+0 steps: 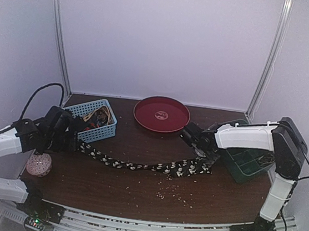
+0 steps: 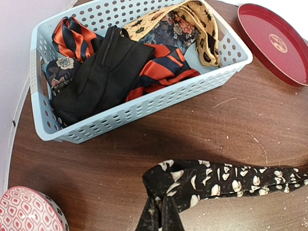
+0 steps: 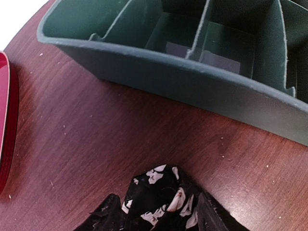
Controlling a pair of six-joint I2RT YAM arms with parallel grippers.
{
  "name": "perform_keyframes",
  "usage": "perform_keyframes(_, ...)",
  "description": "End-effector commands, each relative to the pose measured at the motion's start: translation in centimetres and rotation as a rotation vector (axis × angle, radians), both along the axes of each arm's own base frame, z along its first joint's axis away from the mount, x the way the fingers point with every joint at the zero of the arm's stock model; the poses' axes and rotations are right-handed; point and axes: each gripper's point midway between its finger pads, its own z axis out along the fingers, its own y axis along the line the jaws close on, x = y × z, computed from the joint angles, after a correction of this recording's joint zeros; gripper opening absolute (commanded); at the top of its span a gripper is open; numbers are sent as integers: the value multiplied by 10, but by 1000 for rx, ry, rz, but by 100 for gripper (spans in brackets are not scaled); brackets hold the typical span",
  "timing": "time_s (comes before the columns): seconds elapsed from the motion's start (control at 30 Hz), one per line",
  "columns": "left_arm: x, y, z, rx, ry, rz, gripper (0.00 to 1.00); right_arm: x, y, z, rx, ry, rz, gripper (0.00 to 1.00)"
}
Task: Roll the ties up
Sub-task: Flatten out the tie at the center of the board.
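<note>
The speckled tie [image 1: 143, 166] lay stretched across the table [image 1: 133, 199] in front of the red plate [image 1: 172, 109], sagging a little along its length. One end was off to the plate's left and the other to its right. The left gripper [image 1: 78, 142] appeared clamped on the left end, where the wrist view showed the cloth gathered and rising toward the camera. The right gripper [image 1: 201, 154] looked open around the right end, with the fabric bunched into a peak there. The fingertips themselves were visible at the bottom edge of either wrist view, together in the left and apart in the right.

The other ties [image 2: 115, 67] sat heaped in the blue basket [image 1: 97, 134] just left of the plate. The green tray [image 1: 249, 165] stood to the plate's right.

The step in hand seemed to be laying the tie straight before rolling. To do it well, the arms would need an even pull so the twists flattened out. The strip would then have to settle flat on the wood, away from the crumbs [image 1: 162, 193] nearer than the plate. One end should stay pinned while the other was turned over itself in tight, square turns. A slack or skewed start would likely cone the roll.
</note>
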Motion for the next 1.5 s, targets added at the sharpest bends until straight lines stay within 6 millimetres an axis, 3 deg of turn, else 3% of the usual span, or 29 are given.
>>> perform_keyframes(0.0, 8, 0, 7, -19, -42, 24, 0, -12, -19, -2, -21, 14, -97, 55)
perform_keyframes(0.23, 8, -3, 8, -32, -43, 15, 0, -18, -17, -21, 32, 50, -116, 57)
perform_keyframes(0.27, 8, -2, 8, -33, -48, 17, 0, -16, -16, -21, 35, 46, -109, 52)
perform_keyframes(0.3, 8, -1, 9, -34, -51, 21, 0, -14, -15, -18, 37, 35, -101, 40)
perform_keyframes(0.33, 8, -1, 9, -35, -54, 26, 0, -9, -13, -14, 39, 16, -85, 21)
perform_keyframes(0.37, 9, -1, 9, -38, -57, 27, 0, -4, -12, -7, 29, -8, -67, 8)
perform_keyframes(0.4, 9, -2, 10, -41, -61, 27, 0, 3, -9, 3, 14, -33, -31, 3)
perform_keyframes(0.5, 18, 2, 23, -37, -83, 49, 0, 36, 20, 45, 54, -180, 153, 0)
perform_keyframes(0.57, 22, 11, 36, -21, -81, 79, 0, 47, 42, 79, 147, -310, 292, 0)
perform_keyframes(0.6, 23, 16, 42, -15, -82, 94, 0, 46, 52, 97, 213, -387, 366, 0)
perform_keyframes(0.7, 20, 26, 55, -16, -105, 139, 0, 18, 54, 109, 362, -566, 519, 0)
perform_keyframes(0.8, 9, 29, 40, -61, -89, 159, 0, -19, 30, 75, 448, -592, 526, 0)
perform_keyframes(0.83, 5, 30, 30, -82, -77, 169, 0, -31, 22, 54, 471, -562, 512, 1)
perform_keyframes(0.9, -3, 32, 10, -128, -54, 209, 0, -52, 4, 6, 486, -442, 446, 15)
perform_keyframes(0.97, -11, 36, -6, -173, -44, 253, 0, -67, -7, -21, 461, -318, 404, 30)
perform_keyframes(1.0, -14, 36, -12, -194, -42, 262, 0, -71, -10, -24, 444, -283, 392, 35)
perform_keyframes(1.1, -19, 37, -23, -228, -31, 282, 0, -72, -20, -7, 376, -282, 364, 45)
perform_keyframes(1.3, -22, 41, -34, -204, -3, 300, 0, -44, -19, 64, 165, -370, 458, 56)
perform_keyframes(1.33, -22, 41, -35, -201, -2, 300, 0, -39, -18, 68, 122, -358, 472, 57)
perform_keyframes(1.47, -22, 42, -33, -193, -9, 297, 0, -25, -18, 50, -27, -175, 464, 59)
